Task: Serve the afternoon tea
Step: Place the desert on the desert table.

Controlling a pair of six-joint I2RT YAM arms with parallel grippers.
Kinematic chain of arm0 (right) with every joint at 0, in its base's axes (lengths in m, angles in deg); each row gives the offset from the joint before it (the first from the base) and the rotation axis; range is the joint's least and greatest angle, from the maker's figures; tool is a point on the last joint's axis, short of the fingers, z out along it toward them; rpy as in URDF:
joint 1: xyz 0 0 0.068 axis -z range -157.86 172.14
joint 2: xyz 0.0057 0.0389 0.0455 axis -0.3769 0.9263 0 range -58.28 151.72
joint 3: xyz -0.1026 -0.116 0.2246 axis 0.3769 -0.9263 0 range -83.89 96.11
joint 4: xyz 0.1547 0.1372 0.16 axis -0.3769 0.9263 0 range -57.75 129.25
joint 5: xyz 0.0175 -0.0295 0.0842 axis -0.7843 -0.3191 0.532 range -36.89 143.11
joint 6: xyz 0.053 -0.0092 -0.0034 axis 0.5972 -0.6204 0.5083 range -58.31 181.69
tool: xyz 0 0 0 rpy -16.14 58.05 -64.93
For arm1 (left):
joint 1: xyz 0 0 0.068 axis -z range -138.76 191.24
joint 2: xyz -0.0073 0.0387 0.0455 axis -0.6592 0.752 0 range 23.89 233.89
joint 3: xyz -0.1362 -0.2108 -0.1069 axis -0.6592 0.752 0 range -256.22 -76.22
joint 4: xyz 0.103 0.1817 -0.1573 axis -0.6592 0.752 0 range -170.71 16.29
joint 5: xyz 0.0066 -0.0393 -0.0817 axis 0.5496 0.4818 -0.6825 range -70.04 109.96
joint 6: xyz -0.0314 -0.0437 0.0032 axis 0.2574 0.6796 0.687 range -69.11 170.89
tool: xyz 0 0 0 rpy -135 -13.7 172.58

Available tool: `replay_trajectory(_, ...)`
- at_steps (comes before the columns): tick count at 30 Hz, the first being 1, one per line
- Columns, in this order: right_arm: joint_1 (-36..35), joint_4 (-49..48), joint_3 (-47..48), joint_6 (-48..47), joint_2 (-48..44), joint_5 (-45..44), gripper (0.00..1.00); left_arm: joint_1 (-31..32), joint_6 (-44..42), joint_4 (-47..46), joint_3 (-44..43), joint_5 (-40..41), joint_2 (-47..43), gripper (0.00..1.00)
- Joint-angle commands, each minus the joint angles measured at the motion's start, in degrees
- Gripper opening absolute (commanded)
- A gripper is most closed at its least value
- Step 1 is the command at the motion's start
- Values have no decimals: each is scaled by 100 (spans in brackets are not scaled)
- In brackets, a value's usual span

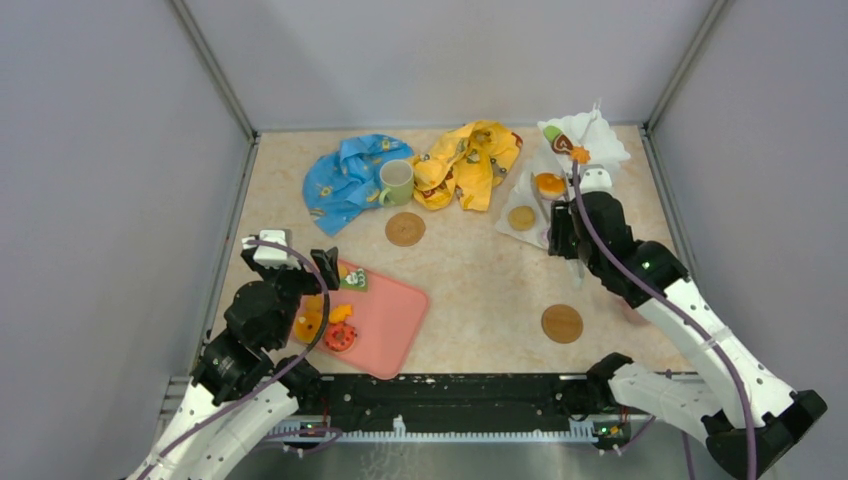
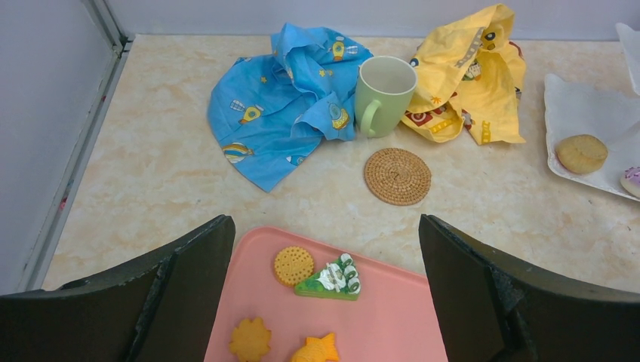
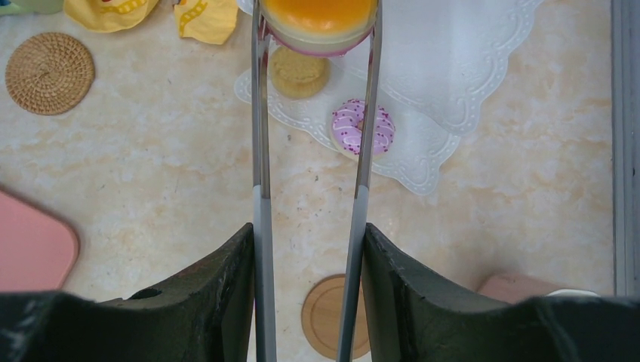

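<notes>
Furthest left, the left gripper (image 2: 324, 230) hangs over the far end of the pink tray (image 2: 392, 317), its jaws spread wide and holding nothing. On the tray between them, a round biscuit (image 2: 293, 265) touches a green wedge (image 2: 330, 278). A flower biscuit (image 2: 250, 339) and an orange pastry (image 2: 317, 349) lie nearer the wrist. None of these touches the jaws.

Beyond the tray lies a crumpled blue cloth (image 2: 279, 113). The green mug (image 2: 385, 94) stands upright between it and a yellow cloth (image 2: 472, 75), with a coaster (image 2: 397, 176) just in front of the mug and apart from it.

Further right is the white stand (image 3: 468, 60), whose lowest tier carries a tan biscuit (image 3: 300, 72) and a pink donut (image 3: 363, 127). The right gripper (image 3: 308, 234) has its jaws pressed on metal tongs (image 3: 260, 136), and the tong tips pinch an orange tart (image 3: 318, 19) above the stand. A second coaster (image 3: 324, 317) lies under the tongs, nearer the desk's front edge.

The desk (image 1: 470, 280) is beige and marbled, enclosed by plain grey walls (image 1: 100, 150) on three sides.
</notes>
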Motion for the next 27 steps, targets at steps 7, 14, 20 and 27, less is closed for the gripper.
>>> replay_trajectory(7,458,-726,-101,-212,88,423,36,-19,-91,-298,10,-54,-92,99)
replay_trajectory(14,597,-862,-215,-258,172,505,37,-17,-91,-305,20,-54,-88,99)
replay_trajectory(20,690,-997,-284,-276,265,561,38,-20,-95,-311,17,-41,-79,99)
replay_trajectory(27,755,-1067,-293,-296,362,577,42,-14,-111,-321,18,-36,-74,99)
